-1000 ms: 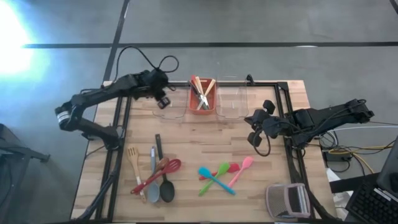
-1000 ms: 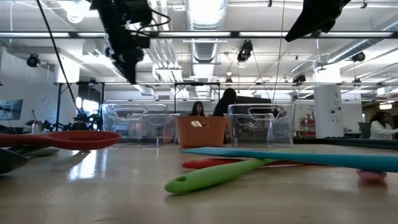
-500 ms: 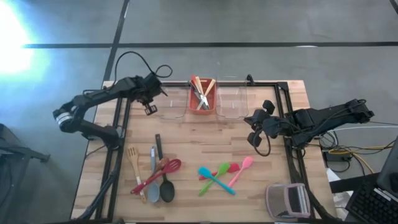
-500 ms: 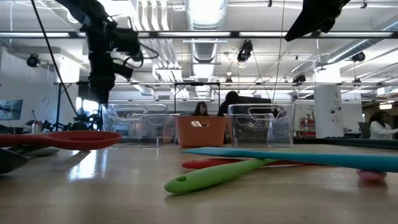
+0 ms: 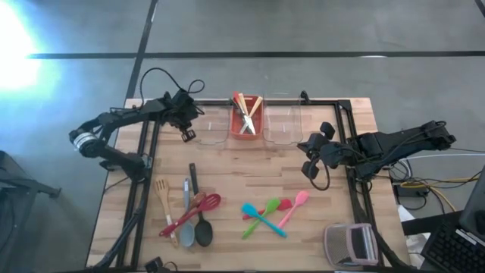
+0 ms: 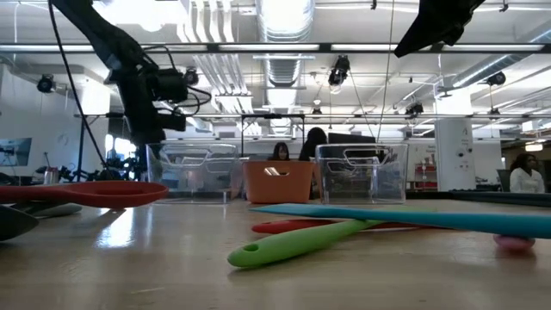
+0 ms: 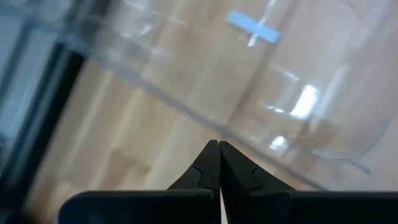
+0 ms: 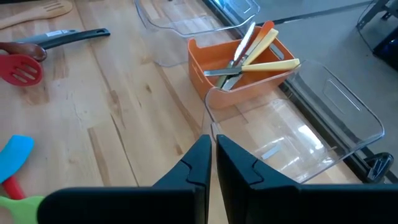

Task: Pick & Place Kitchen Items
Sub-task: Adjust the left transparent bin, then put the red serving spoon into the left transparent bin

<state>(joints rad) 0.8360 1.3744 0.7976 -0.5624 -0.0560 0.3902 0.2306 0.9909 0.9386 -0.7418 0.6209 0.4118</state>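
Wooden worktop (image 5: 250,178): utensils (image 5: 189,216) and spoons (image 5: 271,213) lie loose near me, unsorted, while my left gripper (image 5: 185,134), pinched together and empty, hangs beside the clear bin (image 5: 209,129), right gripper (image 5: 309,168) likewise.

Place: lab | ceiling ducts (image 6: 284,60), rigs, people at desks (image 6: 525,176)

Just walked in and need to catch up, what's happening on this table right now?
Nothing is being held. The left gripper is shut and empty beside the left clear bin. The right gripper waits, shut, near the right clear bin. The red bin holds some utensils; the big spoons and small plastic spoons lie loose on the table.
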